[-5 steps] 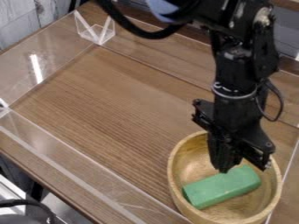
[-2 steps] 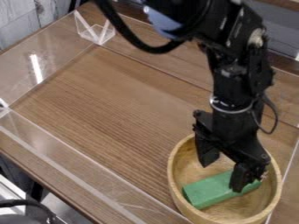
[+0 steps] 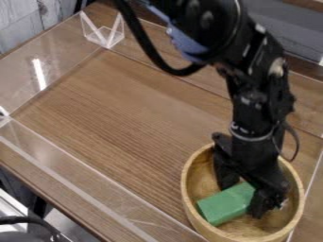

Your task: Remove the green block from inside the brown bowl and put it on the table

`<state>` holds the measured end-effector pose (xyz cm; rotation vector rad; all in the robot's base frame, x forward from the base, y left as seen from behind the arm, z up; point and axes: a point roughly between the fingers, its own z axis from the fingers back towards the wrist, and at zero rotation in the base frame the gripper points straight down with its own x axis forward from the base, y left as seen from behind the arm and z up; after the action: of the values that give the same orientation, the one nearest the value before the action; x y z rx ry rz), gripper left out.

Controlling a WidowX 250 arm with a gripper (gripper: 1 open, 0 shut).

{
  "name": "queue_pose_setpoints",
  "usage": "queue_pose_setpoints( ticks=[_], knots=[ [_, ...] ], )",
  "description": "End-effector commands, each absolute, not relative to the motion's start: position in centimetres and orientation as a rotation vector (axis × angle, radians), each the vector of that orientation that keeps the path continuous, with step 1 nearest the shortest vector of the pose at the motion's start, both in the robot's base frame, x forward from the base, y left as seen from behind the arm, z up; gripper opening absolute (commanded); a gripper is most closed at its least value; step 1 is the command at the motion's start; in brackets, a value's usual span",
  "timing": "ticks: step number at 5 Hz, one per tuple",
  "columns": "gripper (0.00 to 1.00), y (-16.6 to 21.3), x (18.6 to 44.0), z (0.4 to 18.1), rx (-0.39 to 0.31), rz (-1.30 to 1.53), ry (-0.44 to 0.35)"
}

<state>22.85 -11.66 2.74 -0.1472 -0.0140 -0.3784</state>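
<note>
The brown bowl (image 3: 198,176) of light tan wood sits at the table's front right corner. Inside it lies the green block (image 3: 225,204), flat on the bowl's floor. My gripper (image 3: 248,193) points straight down into the bowl, open, with one black finger on each side of the block's far end. I cannot tell whether the fingers touch the block. The black arm rises from the bowl toward the top of the picture.
The wood-grain table (image 3: 113,104) stretches left and back of the bowl. Low clear acrylic walls (image 3: 57,161) border it at the front left and back. A clear triangular bracket (image 3: 101,31) stands at the back wall.
The gripper opened from shut and sank lower into the bowl, so its fingers now stand on either side of the green block. The block and bowl have not moved.
</note>
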Motion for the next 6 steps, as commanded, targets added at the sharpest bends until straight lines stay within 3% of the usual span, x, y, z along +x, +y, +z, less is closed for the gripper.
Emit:
queue_pose_setpoints(
  ticks=[1,6],
  knots=[
    [0.00,-11.9,23.4,2.8,-0.151,-0.388,-0.050],
    [0.00,-11.1,21.7,5.6,-0.151,-0.381,0.050]
  ],
)
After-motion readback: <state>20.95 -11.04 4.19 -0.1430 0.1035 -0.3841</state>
